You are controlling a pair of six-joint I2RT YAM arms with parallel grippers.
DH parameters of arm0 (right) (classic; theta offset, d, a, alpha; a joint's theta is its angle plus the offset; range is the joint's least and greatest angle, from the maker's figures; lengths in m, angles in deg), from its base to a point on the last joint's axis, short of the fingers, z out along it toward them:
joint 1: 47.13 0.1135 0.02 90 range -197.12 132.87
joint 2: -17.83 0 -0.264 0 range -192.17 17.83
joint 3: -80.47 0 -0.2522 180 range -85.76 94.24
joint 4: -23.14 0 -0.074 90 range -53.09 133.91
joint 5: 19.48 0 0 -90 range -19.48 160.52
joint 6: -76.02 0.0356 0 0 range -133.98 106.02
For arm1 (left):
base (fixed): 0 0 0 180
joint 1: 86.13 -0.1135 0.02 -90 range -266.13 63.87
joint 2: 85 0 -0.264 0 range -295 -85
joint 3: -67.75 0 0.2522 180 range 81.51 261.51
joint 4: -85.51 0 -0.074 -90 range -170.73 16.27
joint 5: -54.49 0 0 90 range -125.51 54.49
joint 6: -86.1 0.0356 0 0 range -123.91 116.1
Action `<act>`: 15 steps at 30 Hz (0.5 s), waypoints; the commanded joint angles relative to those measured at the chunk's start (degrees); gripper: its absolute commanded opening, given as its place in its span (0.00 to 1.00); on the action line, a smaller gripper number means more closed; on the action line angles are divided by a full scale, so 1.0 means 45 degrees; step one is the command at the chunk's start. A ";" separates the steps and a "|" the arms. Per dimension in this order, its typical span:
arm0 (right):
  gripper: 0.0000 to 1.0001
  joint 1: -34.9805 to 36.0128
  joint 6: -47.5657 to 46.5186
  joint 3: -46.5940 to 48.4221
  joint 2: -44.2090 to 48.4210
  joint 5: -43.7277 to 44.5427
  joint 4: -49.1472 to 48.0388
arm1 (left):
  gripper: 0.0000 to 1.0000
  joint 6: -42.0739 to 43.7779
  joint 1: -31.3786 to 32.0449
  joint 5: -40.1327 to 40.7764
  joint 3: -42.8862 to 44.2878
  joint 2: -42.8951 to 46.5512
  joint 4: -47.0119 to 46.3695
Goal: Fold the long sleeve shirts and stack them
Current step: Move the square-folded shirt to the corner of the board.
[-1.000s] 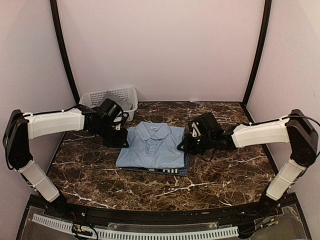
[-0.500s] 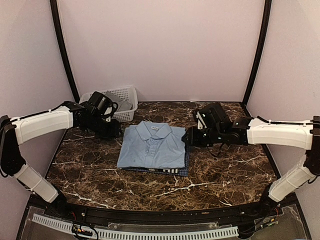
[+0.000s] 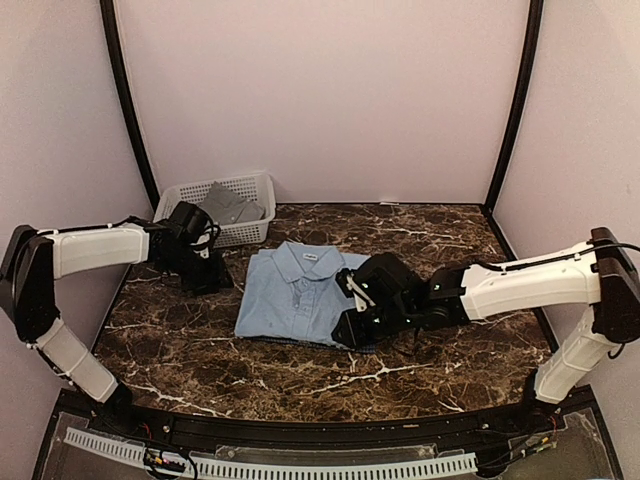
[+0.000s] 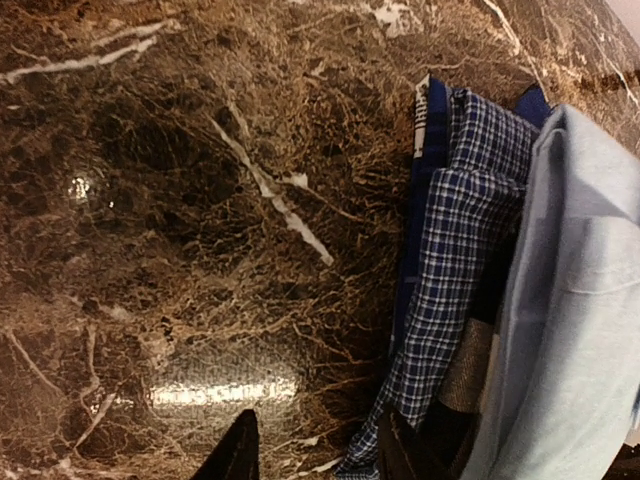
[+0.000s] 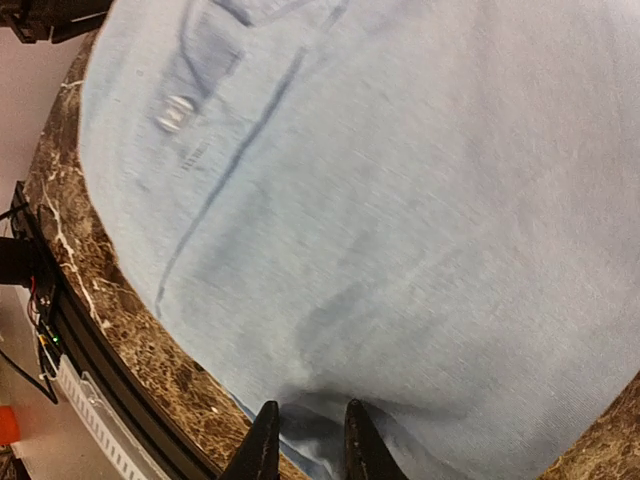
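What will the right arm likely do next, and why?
Probably lower the right end effector and nip the near edge of the light blue shirt to straighten it: it hangs over that edge, fingers slightly apart, and a checked shirt beneath peeks out.

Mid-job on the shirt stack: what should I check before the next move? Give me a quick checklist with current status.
1. Light blue shirt folded and lying on top of the stack: ok.
2. Stack edges flush: not ok; the blue checked shirt sticks out beneath on the near and right sides.
3. Left pincer open, empty, over bare table beside the stack: ok.
4. Right pincer at the light blue shirt's near edge, gripping cloth or not: cannot tell.
5. All shirts stacked: not ok; a grey shirt lies in the white basket.
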 commanded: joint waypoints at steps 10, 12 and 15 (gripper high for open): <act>0.33 -0.0040 0.0485 -0.0581 0.1123 0.0350 -0.0611 | 0.38 -0.0379 0.0697 -0.1232 0.0025 -0.2431 -0.1480; 0.42 -0.0037 0.0375 -0.0447 0.1744 0.0510 -0.0575 | 0.38 -0.0537 0.0897 -0.1159 0.0099 -0.2721 -0.1567; 0.64 -0.0036 0.0113 -0.0066 0.2683 0.1463 -0.0298 | 0.37 -0.0682 0.1368 -0.0934 0.0350 -0.3105 -0.1557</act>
